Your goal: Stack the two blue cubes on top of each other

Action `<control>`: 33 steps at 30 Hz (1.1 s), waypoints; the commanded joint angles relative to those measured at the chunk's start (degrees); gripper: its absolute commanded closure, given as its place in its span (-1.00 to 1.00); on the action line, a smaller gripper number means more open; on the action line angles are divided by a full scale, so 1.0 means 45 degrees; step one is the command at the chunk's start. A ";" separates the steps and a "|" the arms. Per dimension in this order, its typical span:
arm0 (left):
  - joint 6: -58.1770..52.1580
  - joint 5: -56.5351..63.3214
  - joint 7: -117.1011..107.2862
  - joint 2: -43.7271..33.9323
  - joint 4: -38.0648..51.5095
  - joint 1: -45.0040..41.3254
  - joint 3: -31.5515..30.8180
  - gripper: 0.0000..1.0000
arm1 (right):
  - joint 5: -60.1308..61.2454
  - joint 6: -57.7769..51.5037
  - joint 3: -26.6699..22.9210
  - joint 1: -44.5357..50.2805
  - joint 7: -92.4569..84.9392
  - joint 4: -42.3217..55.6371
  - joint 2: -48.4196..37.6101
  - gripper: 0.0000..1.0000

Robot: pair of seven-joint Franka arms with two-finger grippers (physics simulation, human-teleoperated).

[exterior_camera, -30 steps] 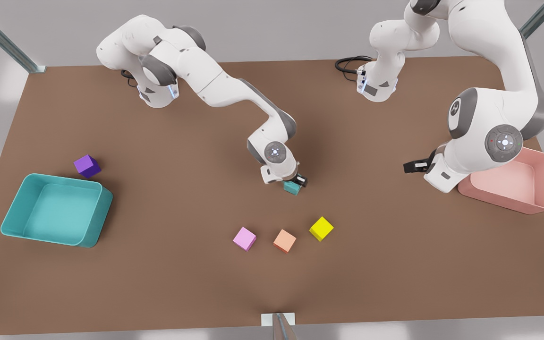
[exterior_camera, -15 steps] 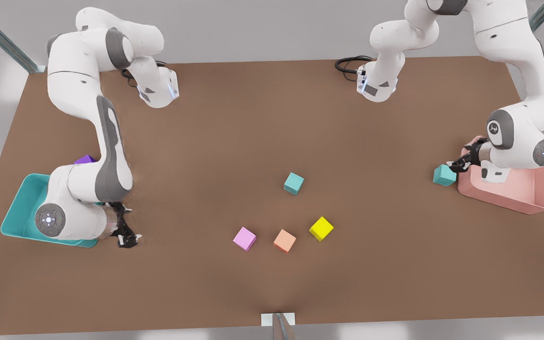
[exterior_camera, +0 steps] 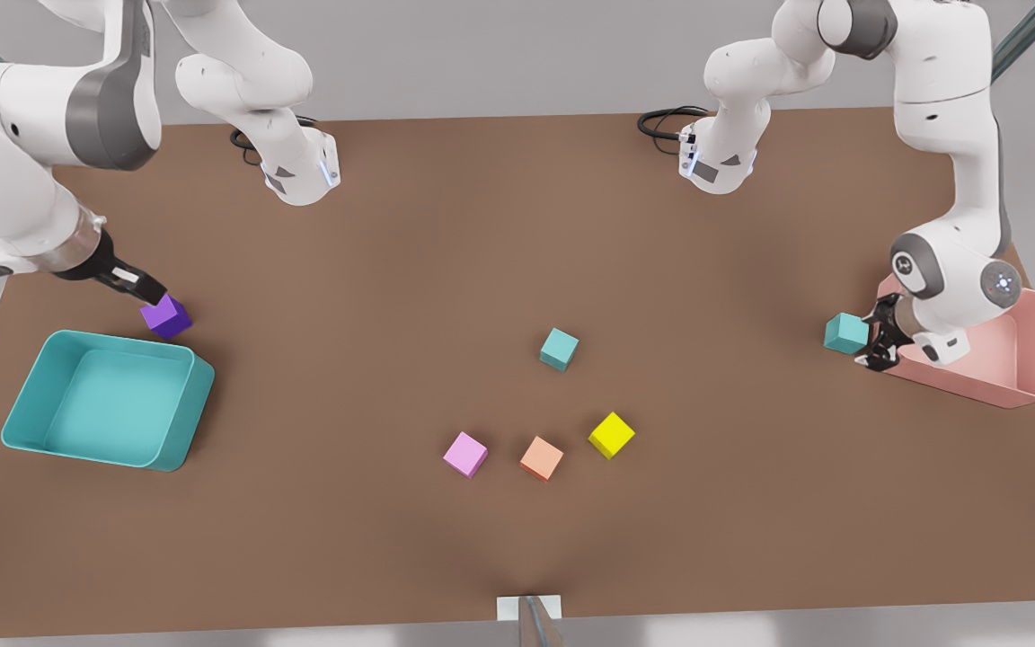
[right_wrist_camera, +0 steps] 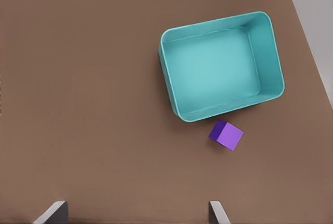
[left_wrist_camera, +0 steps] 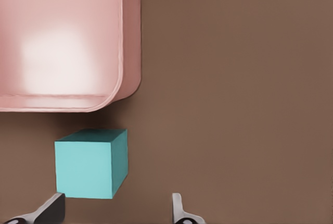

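One blue cube (exterior_camera: 559,349) rests alone on the brown table near the middle. The other blue cube (exterior_camera: 845,332) (left_wrist_camera: 91,171) sits just off the pink bin's corner at the front view's right. My left gripper (exterior_camera: 877,349) (left_wrist_camera: 114,204) is low beside this cube, open, with the cube just ahead of its fingertips and offset toward one finger. My right gripper (exterior_camera: 136,288) (right_wrist_camera: 135,209) hangs open at the front view's far left, high above the table, near the purple cube and holding nothing.
A pink bin (exterior_camera: 1021,382) (left_wrist_camera: 125,52) stands right behind the left gripper. A teal bin (exterior_camera: 185,422) (right_wrist_camera: 171,88) and a purple cube (exterior_camera: 166,316) (right_wrist_camera: 226,135) lie under the right arm. Pink (exterior_camera: 465,454), orange (exterior_camera: 542,458) and yellow (exterior_camera: 611,435) cubes sit in front of the centre cube.
The right arm left the centre blue cube, swung across to the front view's left and rose above the purple cube. The left gripper came down beside the blue cube at the pink bin.
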 commanded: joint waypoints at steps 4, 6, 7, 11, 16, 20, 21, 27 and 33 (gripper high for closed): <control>-0.0094 0.0545 -0.3531 0.0338 -0.0012 0.0053 0.0016 -1.00 | 0.0168 -0.0420 -0.0124 0.0219 -0.6600 0.0054 0.0152 -1.00; -0.0075 0.0684 -0.3492 0.0689 0.0007 0.0034 -0.0003 -1.00 | 0.0188 -0.0440 -0.0144 0.0199 -0.6600 0.0093 0.0270 -1.00; -0.0075 0.0704 -0.3473 0.0709 0.0007 0.0034 -0.0003 -1.00 | 0.0188 -0.0440 -0.0144 0.0199 -0.6600 0.0113 0.0270 -1.00; -0.0329 0.1094 -0.0934 0.0709 0.0007 0.0229 0.0016 -1.00 | 0.0188 -0.0459 -0.0164 0.0180 -0.6619 0.0132 0.0328 -1.00; -0.0368 0.1094 0.0492 0.0806 -0.0012 0.0405 0.0016 -1.00 | 0.0168 -0.0401 -0.0222 0.0160 -0.6619 0.0113 0.0445 -1.00; -0.0642 0.1075 0.0531 0.0943 -0.0148 0.0619 0.0016 -1.00 | 0.0168 -0.0401 -0.0222 0.0160 -0.6619 0.0113 0.0465 -1.00; -0.0642 0.1075 0.0531 0.0943 -0.0188 0.0639 0.0016 -1.00 | 0.0168 -0.0401 -0.0203 0.0160 -0.6619 0.0113 0.0485 -1.00; -0.0524 0.0763 0.0531 0.1138 -0.0422 0.0659 0.0016 -1.00 | 0.0188 -0.0381 -0.0183 0.0160 -0.6619 0.0132 0.0524 -1.00; 0.0354 0.0411 0.0531 0.1822 -0.0422 0.0659 0.0016 -1.00 | 0.0188 -0.0362 -0.0203 0.0160 -0.6619 0.0132 0.0524 -1.00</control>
